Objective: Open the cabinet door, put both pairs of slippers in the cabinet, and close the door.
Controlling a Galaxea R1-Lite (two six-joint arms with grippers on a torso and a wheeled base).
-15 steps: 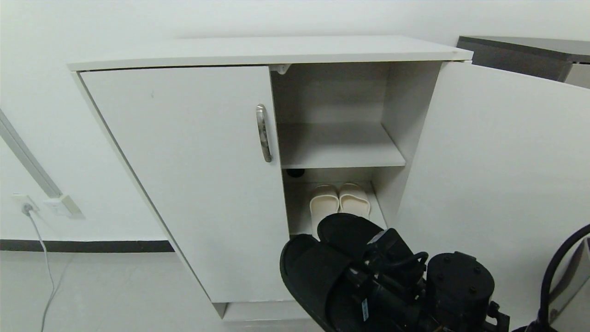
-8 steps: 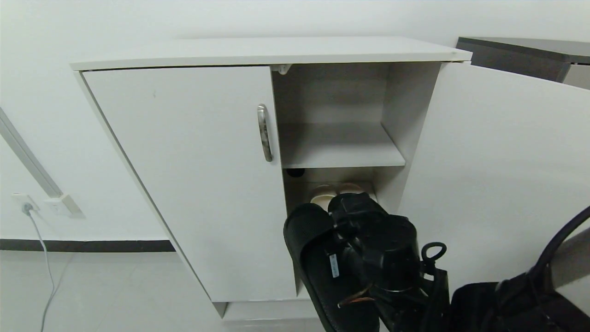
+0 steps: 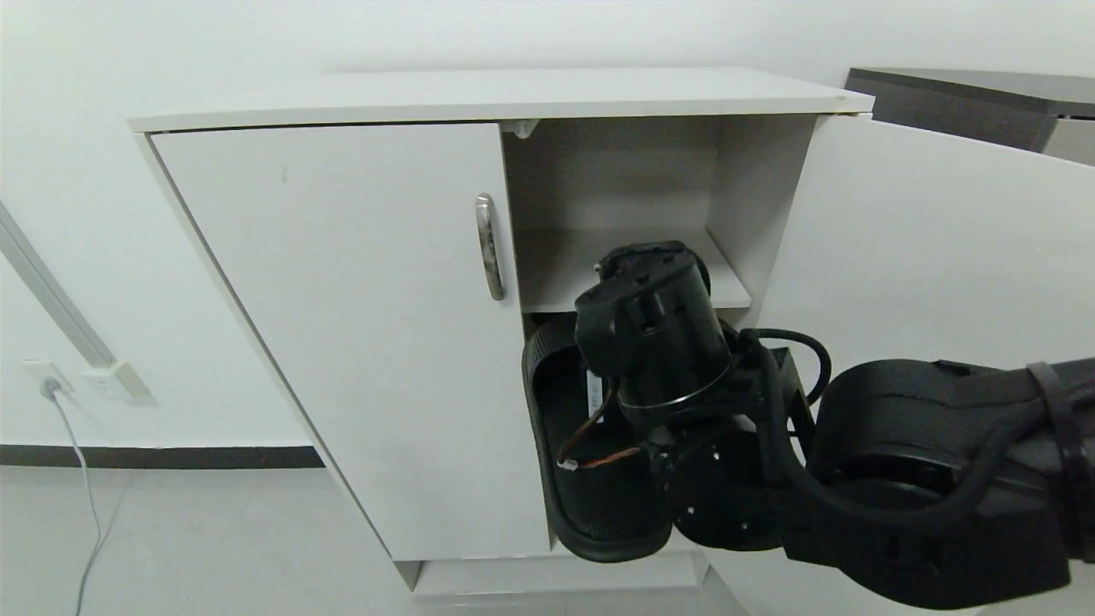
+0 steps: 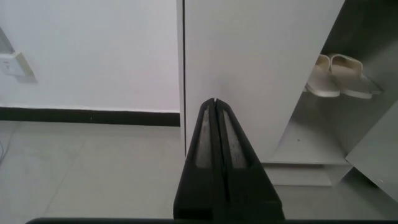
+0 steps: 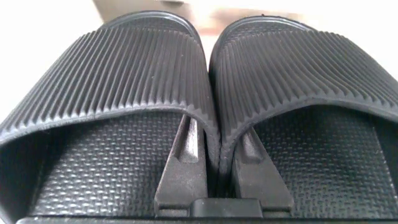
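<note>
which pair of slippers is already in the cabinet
The cream pair, resting on the bottom shelf; the black pair is held by the right gripper at the opening.

The right tool clamps both black slippers together.

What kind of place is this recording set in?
Probably an indoor hallway or entry corner, possibly staged: a white shoe cabinet, cream slippers on its bottom shelf, and a wall socket beside it.

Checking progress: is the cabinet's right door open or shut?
Open: the right door is swung wide, baring the shelf inside.
</note>
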